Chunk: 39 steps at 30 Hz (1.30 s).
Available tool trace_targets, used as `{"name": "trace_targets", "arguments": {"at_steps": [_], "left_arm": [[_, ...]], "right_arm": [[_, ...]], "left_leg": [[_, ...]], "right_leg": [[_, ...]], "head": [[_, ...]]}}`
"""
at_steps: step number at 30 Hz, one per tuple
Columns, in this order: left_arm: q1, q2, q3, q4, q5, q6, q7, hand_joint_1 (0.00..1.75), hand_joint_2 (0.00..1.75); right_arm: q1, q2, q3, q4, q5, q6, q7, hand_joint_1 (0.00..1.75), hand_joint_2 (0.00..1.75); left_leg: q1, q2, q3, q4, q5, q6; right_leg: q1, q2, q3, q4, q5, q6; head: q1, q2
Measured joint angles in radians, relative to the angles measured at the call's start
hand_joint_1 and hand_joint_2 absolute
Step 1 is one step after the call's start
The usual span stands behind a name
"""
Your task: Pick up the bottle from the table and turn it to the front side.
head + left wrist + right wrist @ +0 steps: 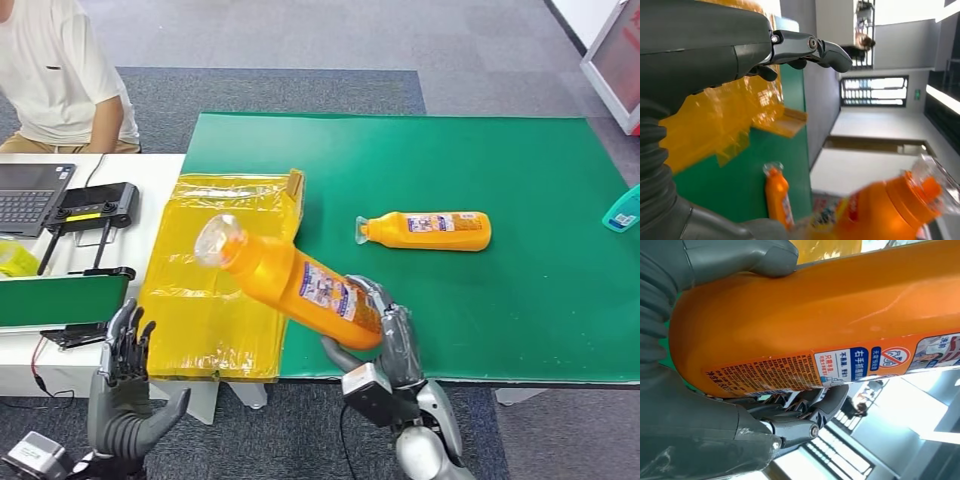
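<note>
Here the right hand [389, 345] grips the base end of an orange bottle [302, 285], thumb on one side and dark fingers [806, 410] wrapped round the other, holding it clear of the table with its clear cap [215, 240] tilted up toward the robot's left. The printed label [836, 365] faces the fingers in the right wrist view. The left hand [124, 385] hangs below the table's near edge, fingers apart and holding nothing. Under the raised bottle lies a yellow plastic sheet [204, 300] over a flat cardboard box, resting on the green table mat [528, 300]. A second orange bottle [426, 230] lies on its side further out on the mat, well apart from the hand. To the left, a white table [151, 175] carries a laptop [30, 195] and a black device [94, 205]; a person in a white shirt [56, 70] sits behind it. Grey carpet [302, 40] lies beyond
</note>
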Motion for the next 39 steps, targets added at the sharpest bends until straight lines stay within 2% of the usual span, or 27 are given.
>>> {"name": "trace_targets", "arguments": {"at_steps": [6,13,26,33,35,37,39], "left_arm": [[-0.045,0.06,-0.16,0.001,0.127,-0.043,0.022,0.0,1.75],[-0.092,0.111,-0.288,0.004,0.187,-0.039,0.026,0.0,1.75],[-0.109,0.137,-0.346,0.005,0.145,0.093,0.07,0.0,1.75],[-0.115,0.148,-0.366,0.009,0.014,0.172,0.095,0.0,1.75],[-0.122,0.152,-0.381,0.013,-0.014,0.177,0.094,0.2,1.75],[-0.131,0.157,-0.403,0.019,-0.044,0.183,0.087,1.07,1.75],[-0.142,0.165,-0.433,0.025,-0.076,0.194,0.069,1.75,1.75]], "right_arm": [[-0.008,0.034,0.132,0.073,0.06,-0.048,-0.01,1.75,1.75],[-0.056,0.031,0.209,0.14,0.144,-0.1,0.005,1.75,1.75],[-0.086,0.002,0.294,0.142,0.255,-0.195,0.027,1.75,1.75],[-0.089,-0.009,0.314,0.137,0.278,-0.223,0.035,1.75,1.75],[-0.09,-0.011,0.319,0.136,0.286,-0.226,0.041,1.75,1.75],[-0.093,-0.012,0.325,0.137,0.294,-0.227,0.05,1.75,1.75],[-0.098,-0.013,0.331,0.142,0.297,-0.227,0.061,1.75,1.75]], "left_leg": [[0.0,0.0,0.0,0.0,0.0,0.0],[0.0,0.0,0.0,0.0,0.0,0.0],[0.0,0.0,-0.001,0.0,0.0,0.0],[0.0,0.0,-0.001,0.0,0.0,0.0],[0.0,0.0,-0.001,0.0,0.0,0.0],[0.0,0.0,-0.001,0.0,0.0,0.0],[0.0,0.0,-0.001,0.0,0.0,0.0]], "right_leg": [[0.0,0.0,0.0,0.0,0.0,0.0],[0.0,0.0,0.0,0.0,0.0,0.0],[0.0,0.0,-0.001,0.0,0.0,0.0],[0.0,0.0,-0.001,0.0,0.0,0.0],[0.0,0.0,-0.001,0.0,0.0,0.0],[0.0,0.0,-0.001,0.0,0.0,0.0],[0.0,0.0,-0.001,0.0,0.0,0.0]], "head": [[0.0,0.0],[0.0,0.0],[0.0,0.0],[0.0,0.0],[0.0,0.0],[0.0,0.0],[0.0,0.0]]}}
